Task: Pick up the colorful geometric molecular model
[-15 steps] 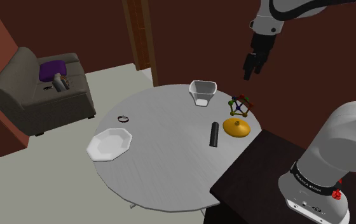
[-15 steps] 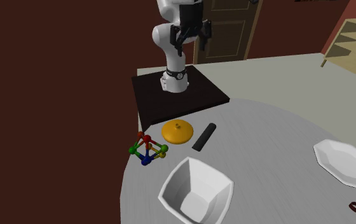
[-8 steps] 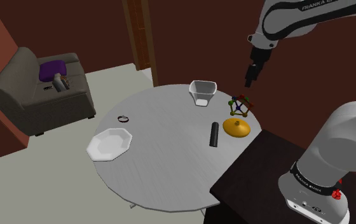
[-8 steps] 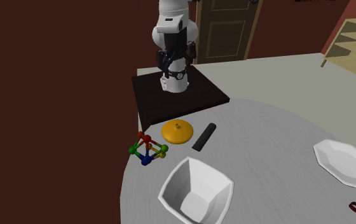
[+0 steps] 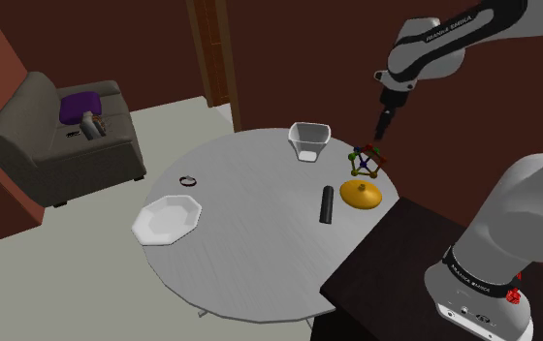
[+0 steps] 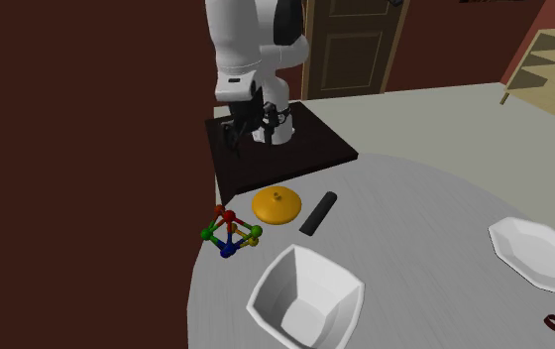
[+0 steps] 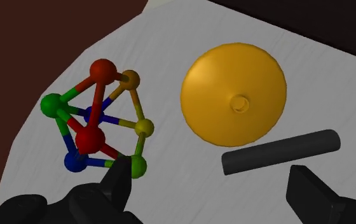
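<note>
**Claw (image 7: 212, 175) released and off-centre over the molecular model (image 7: 97, 124)**

Claw fingers (image 7: 116, 184) stand well apart and clasp nothing. In the shoulder view the hand hangs just above the model. The model is a frame of coloured balls and rods, and it stands at the edge of the round table (image 5: 250, 252) nearest the dark red wall.

The main risk, as I judge it, is alignment. In the wrist view the model lies beside one finger rather than between the two, and that fingertip overlaps a green ball. A straight drop from here would likely land that finger on the frame and shove it, and with the table's edge so near it could tip over the side. The open frame is also awkward to grip (thin rods, round balls), so the pads could close through a gap or slide off a ball.

An orange disc (image 7: 234, 94) lies just beside the model, toward the table's middle. A dark cylinder (image 7: 281, 151) lies near the disc. Both sit close to the other finger's path and could be caught if the hand shifts carelessly. A white bowl (image 5: 309, 139) stands near the far edge, while a white plate (image 5: 168, 219) and a small ring (image 5: 189, 180) are well apart from the work.
</note>
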